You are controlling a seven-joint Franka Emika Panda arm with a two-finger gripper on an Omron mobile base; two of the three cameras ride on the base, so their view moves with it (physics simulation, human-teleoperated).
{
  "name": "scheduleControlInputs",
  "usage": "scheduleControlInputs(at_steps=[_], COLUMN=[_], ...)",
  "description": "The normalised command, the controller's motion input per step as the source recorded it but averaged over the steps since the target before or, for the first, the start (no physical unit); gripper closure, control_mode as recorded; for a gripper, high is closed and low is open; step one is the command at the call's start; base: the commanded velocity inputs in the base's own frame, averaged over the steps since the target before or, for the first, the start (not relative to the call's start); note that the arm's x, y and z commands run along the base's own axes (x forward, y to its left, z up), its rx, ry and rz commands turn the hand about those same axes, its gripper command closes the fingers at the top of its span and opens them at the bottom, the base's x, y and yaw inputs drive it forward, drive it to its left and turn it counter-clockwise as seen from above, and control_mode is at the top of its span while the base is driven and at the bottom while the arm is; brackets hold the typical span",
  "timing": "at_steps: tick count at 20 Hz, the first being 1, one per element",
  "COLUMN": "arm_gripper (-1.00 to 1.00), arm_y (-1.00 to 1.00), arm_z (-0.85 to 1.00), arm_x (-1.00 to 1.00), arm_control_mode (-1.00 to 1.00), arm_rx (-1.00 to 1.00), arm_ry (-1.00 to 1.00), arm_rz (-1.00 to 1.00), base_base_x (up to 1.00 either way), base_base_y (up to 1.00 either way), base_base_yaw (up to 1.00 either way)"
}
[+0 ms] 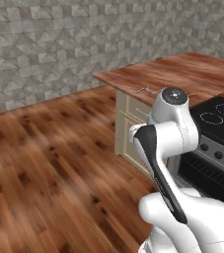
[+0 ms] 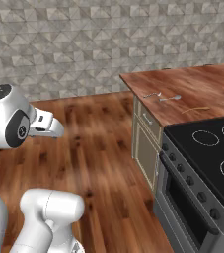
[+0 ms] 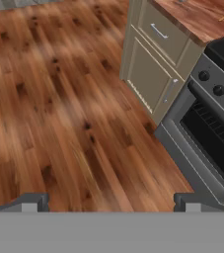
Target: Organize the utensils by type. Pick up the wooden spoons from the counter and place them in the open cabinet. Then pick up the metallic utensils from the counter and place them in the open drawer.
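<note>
- Left base view: the desk [image 1: 182, 74] stands ahead on the right, past the arm [image 1: 165, 143]; a silver fork [image 1: 142, 90] lies near its front edge, partly behind the arm; the stove [image 1: 222, 128] adjoins the desk
- Right base view: fork [image 2: 151, 95], silver spoon [image 2: 170, 98] and tan wooden spoon [image 2: 195, 109] lie in a row on the desk [image 2: 197, 86], just beyond the stove [image 2: 207, 158]
- Hand view: gripper [image 3: 111, 200] spread wide, holding nothing, over the floor [image 3: 59, 108]; closed cabinet [image 3: 155, 64] and oven door [image 3: 202, 143] to its right
</note>
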Motion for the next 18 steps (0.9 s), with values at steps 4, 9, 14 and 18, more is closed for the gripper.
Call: scheduleControlInputs(at_steps=[4, 9, 14, 18], arm_gripper=[-1.0, -1.0, -1.0, -1.0], arm_y=[0.0, 0.0, 0.0, 0.0], arm_z=[0.0, 0.0, 0.0, 0.0], arm_x=[0.0, 0.0, 0.0, 0.0], arm_control_mode=[1.0, 1.0, 1.0, 1.0], arm_rx=[0.0, 0.0, 0.0, 0.0], arm_ry=[0.0, 0.0, 0.0, 0.0], arm_rz=[0.0, 0.0, 0.0, 0.0], base_base_x=[0.8, 0.74, 0.66, 0.63], base_base_y=[0.0, 0.12, 0.24, 0.34], base_base_yaw=[-0.44, -0.56, -0.65, -0.68])
